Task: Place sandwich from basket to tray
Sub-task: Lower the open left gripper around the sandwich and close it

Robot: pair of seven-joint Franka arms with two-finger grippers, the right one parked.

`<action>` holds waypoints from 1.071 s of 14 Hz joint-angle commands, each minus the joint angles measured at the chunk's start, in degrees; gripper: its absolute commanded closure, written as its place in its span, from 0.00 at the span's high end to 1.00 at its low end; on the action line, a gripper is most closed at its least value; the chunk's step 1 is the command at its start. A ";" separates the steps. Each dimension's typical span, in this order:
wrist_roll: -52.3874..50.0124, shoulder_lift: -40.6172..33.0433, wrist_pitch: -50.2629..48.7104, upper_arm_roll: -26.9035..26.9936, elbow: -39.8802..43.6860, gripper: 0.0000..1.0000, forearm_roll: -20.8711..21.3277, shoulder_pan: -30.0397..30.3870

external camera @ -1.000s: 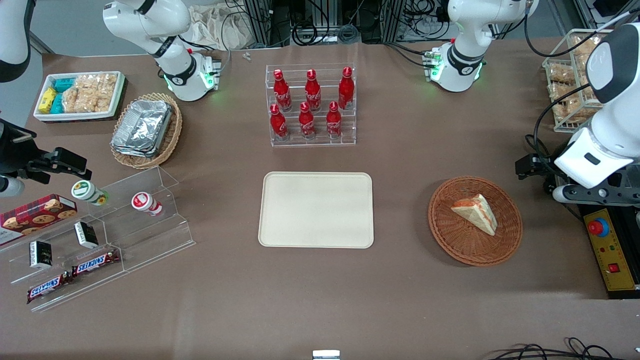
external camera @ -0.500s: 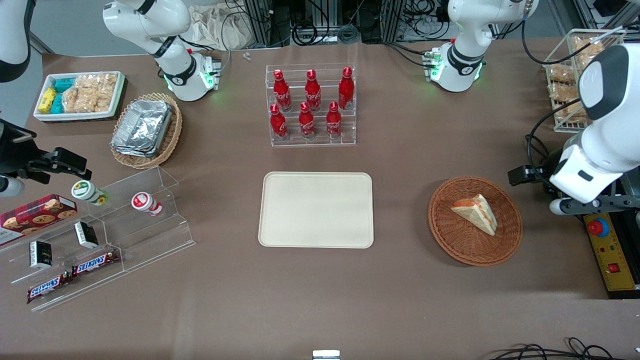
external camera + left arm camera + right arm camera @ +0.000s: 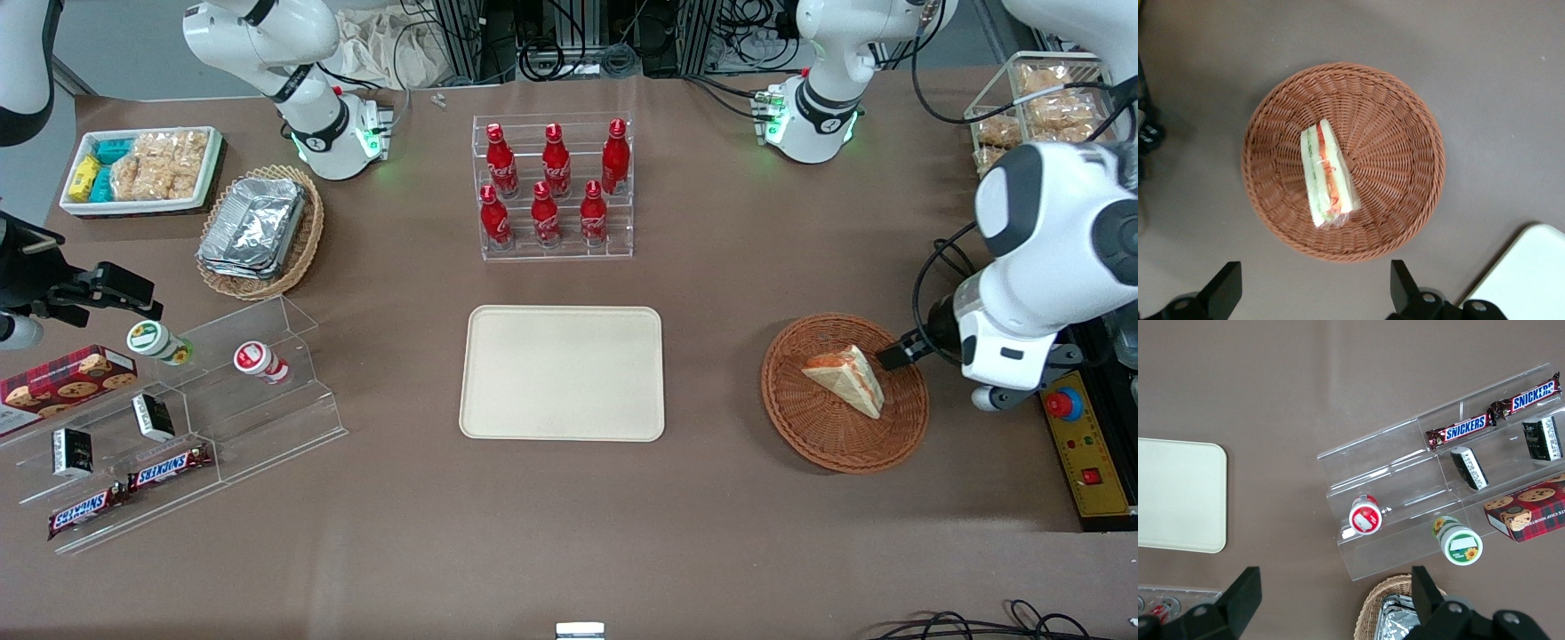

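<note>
The basket (image 3: 1405, 133) is showing rough, matt reddish-brown wicker weave below the gripper (image 3: 1313, 291), whose matt black fingers (image 3: 1223, 288) are standing spread apart. Between them the sandwich (image 3: 1327, 173) is glinting faintly, possibly from clear wrap. The tray (image 3: 562, 373) is looking smooth, matt cream plastic.

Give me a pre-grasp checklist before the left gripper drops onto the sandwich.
1. Sandwich lying in the basket, nothing on top of it: ok.
2. Gripper open, fingers spread wide: ok.
3. Gripper centred above the sandwich: ok, roughly.
4. Fingers lined up across the sandwich's narrow width: ok, roughly.
5. Tray bare and ready: ok.
6. Path from basket to tray free of objects: ok.
</note>
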 commanded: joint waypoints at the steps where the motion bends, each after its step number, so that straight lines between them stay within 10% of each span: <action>1: -6.22 -0.16 7.16 -0.07 -6.12 1.00 2.90 0.13; 15: -22.42 9.51 15.71 -0.33 -7.10 1.00 8.45 -1.10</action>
